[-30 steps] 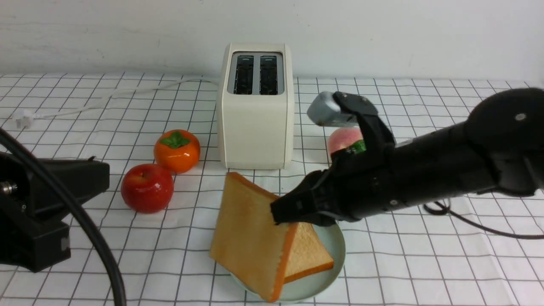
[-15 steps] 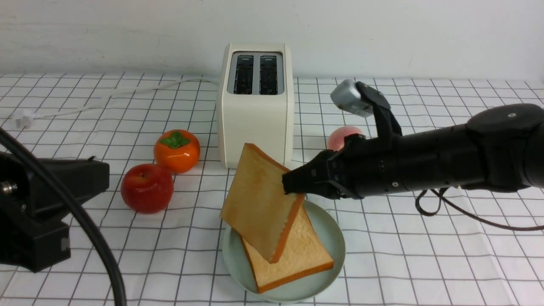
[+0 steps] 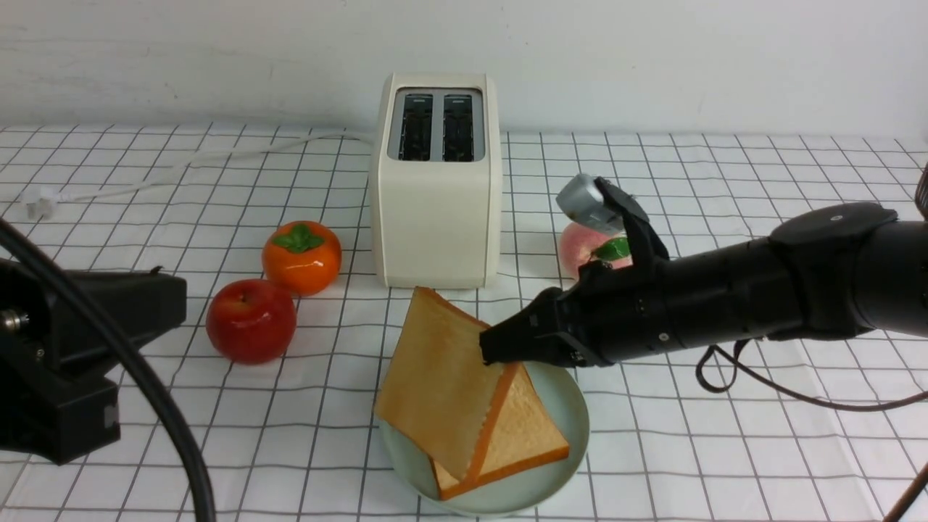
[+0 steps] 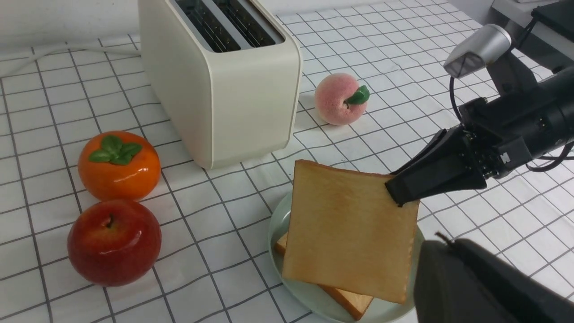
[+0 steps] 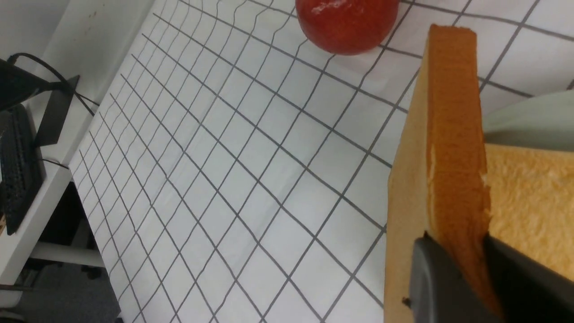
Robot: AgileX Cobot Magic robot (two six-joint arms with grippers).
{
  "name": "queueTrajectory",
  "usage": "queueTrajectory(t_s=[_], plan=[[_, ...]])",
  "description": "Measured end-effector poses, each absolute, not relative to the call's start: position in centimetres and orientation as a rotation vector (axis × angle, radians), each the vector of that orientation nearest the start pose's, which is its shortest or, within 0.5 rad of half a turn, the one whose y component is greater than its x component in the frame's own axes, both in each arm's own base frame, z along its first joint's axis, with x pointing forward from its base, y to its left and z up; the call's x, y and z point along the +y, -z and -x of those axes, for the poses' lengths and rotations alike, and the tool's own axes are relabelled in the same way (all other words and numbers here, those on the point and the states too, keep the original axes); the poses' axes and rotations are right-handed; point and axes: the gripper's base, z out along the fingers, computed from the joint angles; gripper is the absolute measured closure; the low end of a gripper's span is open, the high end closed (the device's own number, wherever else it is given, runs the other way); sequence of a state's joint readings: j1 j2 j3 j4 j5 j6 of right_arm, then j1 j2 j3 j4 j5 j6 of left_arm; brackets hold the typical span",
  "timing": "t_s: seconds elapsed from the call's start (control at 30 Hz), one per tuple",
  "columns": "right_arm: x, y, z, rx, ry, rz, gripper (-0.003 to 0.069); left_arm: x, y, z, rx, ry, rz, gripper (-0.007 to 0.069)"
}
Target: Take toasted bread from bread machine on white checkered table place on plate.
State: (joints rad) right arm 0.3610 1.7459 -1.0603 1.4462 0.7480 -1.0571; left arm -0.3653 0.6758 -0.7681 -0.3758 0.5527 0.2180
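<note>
Nearest the robot, the left pincer (image 3: 168,306) is closed, holds nothing, and is held raised at the left of the worktop (image 3: 725,464), well apart from the task items.

The plate (image 3: 573,428) stands at the front centre of the worktop. The first slice (image 3: 533,435) of toasted bread lies flat on it; this half of the task is complete.

The second slice (image 3: 442,377) stands tilted over the plate and leans across the first slice. The right pincer (image 3: 494,349) grips it by the upper crust edge. The lower edge sits at or just above the plate; contact cannot be confirmed.

Behind the plate, the bread machine (image 3: 435,217) shows both top slots dark and empty. Extraction is therefore complete.

Remaining steps, as judged: lay the second slice flat, release it, and withdraw the right arm.
</note>
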Motion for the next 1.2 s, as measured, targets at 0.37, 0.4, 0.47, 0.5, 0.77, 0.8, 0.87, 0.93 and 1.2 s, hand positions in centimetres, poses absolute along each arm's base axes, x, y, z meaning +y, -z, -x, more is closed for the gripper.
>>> queueTrajectory(t_s=[0.37,0.4,0.47,0.5,0.77,0.8,0.87,0.93,1.2], plan=[[17.8,-21.7,-31.7,2.341,-1.042,0.491,0.0434,-6.3,-36.6,-11.6,1.900,0.504,-0.380,0.0638],[17.7,-21.7,-31.8,2.342,-1.019,0.491,0.0396,-6.3,-36.6,-11.6,1.900,0.505,-0.380,0.0638],[17.6,-21.5,-31.9,2.344,-0.975,0.501,0.0322,-6.3,-36.6,-11.6,1.900,0.505,-0.380,0.0638],[17.5,-21.5,-32.0,2.345,-0.957,0.506,0.0301,-6.3,-36.6,-11.6,1.900,0.505,-0.380,0.0638],[16.3,-21.3,-32.6,2.321,-0.702,0.601,0.0155,-6.3,-36.6,-11.6,1.900,0.505,-0.380,0.0638],[16.0,-21.6,-32.7,2.311,-0.687,0.604,0.0152,-6.3,-36.6,-11.6,1.900,0.505,-0.380,0.0638],[15.1,-23.0,-32.5,2.288,-0.684,0.570,0.0152,-6.3,-36.6,-11.6,1.898,0.505,-0.379,0.0638],[14.5,-23.9,-32.4,2.282,-0.700,0.533,0.0156,-6.3,-36.7,-11.6,1.894,0.504,-0.377,0.0638],[9.8,-33.9,-26.5,2.379,-0.820,0.356,0.0433,-6.0,-37.3,-11.4,1.827,0.494,-0.355,0.0638]])
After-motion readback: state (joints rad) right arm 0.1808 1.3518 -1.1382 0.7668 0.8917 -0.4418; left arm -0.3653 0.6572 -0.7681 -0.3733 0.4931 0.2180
